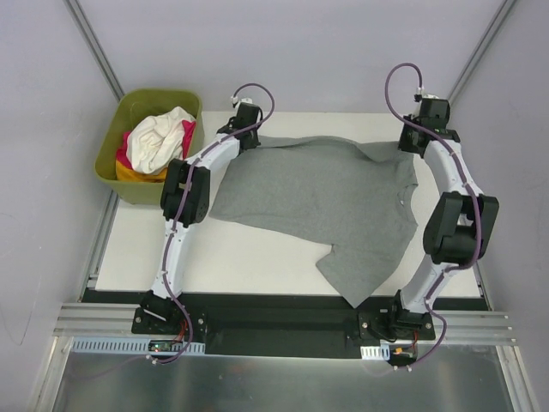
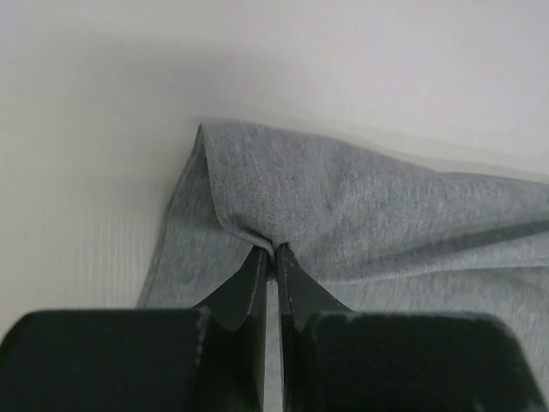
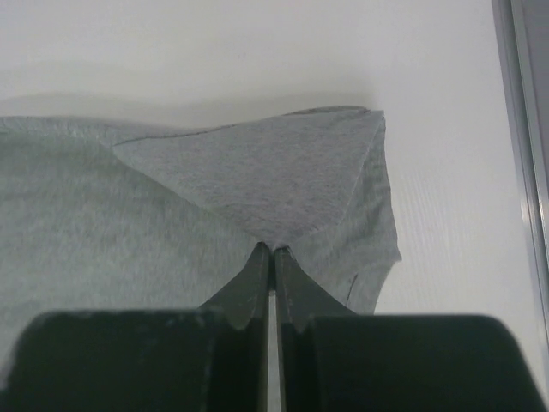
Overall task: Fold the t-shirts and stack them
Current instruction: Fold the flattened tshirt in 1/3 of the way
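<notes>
Closest to the lens in the left wrist view, the left gripper [image 2: 274,251] has its two black fingers [image 2: 249,287] pressed together, pinching a small pucker of the grey t-shirt [image 2: 360,206]. The pinch sits low in the centre of the frame, just inside the shirt's folded left edge.

In the overhead view, an olive-green tub [image 1: 110,172] stands in the upper left, at the left edge of the white table [image 1: 249,266]. A crumpled white t-shirt [image 1: 159,137] lies on top in the tub. A pink t-shirt [image 1: 189,133] shows at its right and an orange-yellow t-shirt [image 1: 141,175] below it.

The grey t-shirt fills the middle of that view, lying rumpled on the table from the upper centre to the lower right. Its lowest corner reaches the black base plate [image 1: 274,322] at the table's near edge. The two arms hold it at its far edge, one at the upper left of the cloth and one at the upper right.

In the right wrist view, the right gripper [image 3: 272,251] is also fully closed. Its tips nip the point of a triangular flap of the grey cloth near the shirt's right edge, low in the centre of the frame.
</notes>
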Controlling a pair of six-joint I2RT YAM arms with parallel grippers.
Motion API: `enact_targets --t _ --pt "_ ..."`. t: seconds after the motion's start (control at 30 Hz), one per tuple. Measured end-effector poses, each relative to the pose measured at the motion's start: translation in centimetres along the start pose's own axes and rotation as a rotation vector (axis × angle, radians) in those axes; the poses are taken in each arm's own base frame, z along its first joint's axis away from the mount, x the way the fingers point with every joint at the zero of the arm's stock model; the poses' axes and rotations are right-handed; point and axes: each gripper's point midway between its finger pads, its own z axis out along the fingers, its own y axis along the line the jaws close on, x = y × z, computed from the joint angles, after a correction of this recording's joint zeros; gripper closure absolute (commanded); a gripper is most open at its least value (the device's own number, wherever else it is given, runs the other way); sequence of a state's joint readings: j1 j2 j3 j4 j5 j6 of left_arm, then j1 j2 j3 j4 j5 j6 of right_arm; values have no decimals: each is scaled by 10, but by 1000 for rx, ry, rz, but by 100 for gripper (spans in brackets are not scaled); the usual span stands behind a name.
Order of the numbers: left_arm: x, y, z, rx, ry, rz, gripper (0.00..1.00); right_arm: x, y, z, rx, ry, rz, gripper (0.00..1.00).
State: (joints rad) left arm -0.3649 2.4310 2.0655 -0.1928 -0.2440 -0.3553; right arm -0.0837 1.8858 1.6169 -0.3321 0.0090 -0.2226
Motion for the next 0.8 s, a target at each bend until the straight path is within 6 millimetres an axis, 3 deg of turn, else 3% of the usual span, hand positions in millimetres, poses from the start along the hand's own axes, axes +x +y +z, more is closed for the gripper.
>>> enact_targets --t 0.17,0.37,0.63,0.8 --pt "16 11 -14 -21 44 8 100 13 0 -50 6 21 52 99" --pt "7 20 -41 -27 36 -15 100 43 -5 -84 40 109 78 99" --pt "-5 37 -62 -44 17 -36 100 88 -7 -103 56 244 95 96" --pt "10 46 -59 -64 52 -30 100 105 -4 -106 66 305 132 94"
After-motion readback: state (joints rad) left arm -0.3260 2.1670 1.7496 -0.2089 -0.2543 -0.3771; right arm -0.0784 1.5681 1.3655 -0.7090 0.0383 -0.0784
